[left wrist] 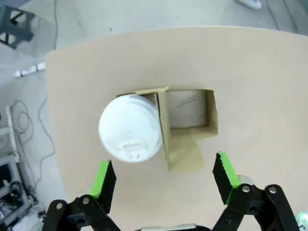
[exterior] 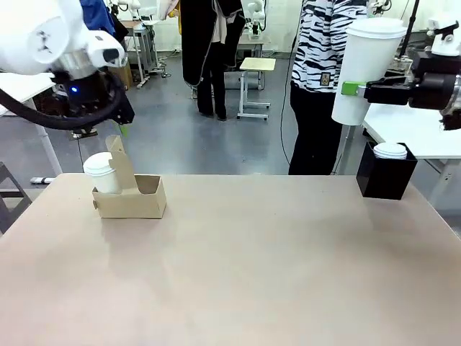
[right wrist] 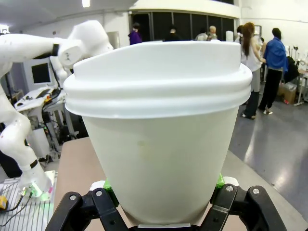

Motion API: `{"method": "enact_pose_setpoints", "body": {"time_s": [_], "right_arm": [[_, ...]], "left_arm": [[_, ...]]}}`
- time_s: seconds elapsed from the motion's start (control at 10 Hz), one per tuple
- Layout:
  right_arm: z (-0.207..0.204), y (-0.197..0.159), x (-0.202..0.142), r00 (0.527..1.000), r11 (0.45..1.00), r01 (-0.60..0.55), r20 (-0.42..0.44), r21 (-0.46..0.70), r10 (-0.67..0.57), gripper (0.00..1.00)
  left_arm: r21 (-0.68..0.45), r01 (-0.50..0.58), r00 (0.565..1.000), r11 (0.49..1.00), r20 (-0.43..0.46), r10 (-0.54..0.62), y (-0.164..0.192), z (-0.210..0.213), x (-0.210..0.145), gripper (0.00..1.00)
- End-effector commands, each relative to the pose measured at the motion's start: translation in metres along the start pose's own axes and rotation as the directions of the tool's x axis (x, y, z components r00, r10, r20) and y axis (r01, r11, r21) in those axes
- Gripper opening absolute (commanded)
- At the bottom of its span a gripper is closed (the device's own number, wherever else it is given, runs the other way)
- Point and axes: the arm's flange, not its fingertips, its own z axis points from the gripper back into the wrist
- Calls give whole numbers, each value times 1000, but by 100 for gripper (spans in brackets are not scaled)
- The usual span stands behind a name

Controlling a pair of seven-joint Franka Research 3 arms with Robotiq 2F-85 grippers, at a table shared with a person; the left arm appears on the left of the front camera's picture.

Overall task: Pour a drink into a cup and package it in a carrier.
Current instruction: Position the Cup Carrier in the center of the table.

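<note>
- Table [exterior: 252, 267]: plain tan top; grey workshop floor beyond. A person in a zebra-striped top [exterior: 324, 36] stands at the far side.
- Black box [exterior: 387, 184]: far right of the table, with white lids stacked inside.
- Carrier [exterior: 140, 203]: brown cardboard, far left of the table. A lidded cup [exterior: 99, 171] sits in one compartment.
- Left gripper [left wrist: 163, 163]: fingers spread wide above the carrier, touching nothing.
- Right gripper [right wrist: 163, 185]: fingers clamped on the sides of a white cup [right wrist: 159, 144], which is lidded, upright and high above the black box.
</note>
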Motion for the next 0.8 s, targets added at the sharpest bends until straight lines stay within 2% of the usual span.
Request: {"method": "enact_pose_setpoints", "body": {"time_s": [0.0, 0.2, 0.3, 0.4, 0.5, 0.7], "right_arm": [[-3, -1, 3, 1000, 1000, -12, 0, -12, 12, 81], [-3, -1, 3, 1000, 1000, -12, 0, -12, 12, 81], [-3, -1, 3, 1000, 1000, -12, 0, -12, 12, 81], [-3, -1, 3, 1000, 1000, -12, 0, -12, 12, 81], [-3, -1, 3, 1000, 1000, -12, 0, -12, 12, 81], [-3, -1, 3, 1000, 1000, -12, 0, -12, 12, 81]], "left_arm": [[10, -26, 998, 1000, -53, 27, -10, -16, 16, 100], [6, -44, 996, 999, -77, 44, -5, -37, 21, 100], [8, -50, 995, 999, -86, 50, -2, -44, 21, 41], [13, -51, 995, 999, -88, 52, -3, -48, 21, 40], [14, -53, 994, 998, -90, 54, -2, -49, 21, 0], [13, -52, 995, 999, -88, 53, -6, -47, 20, 0]]}}
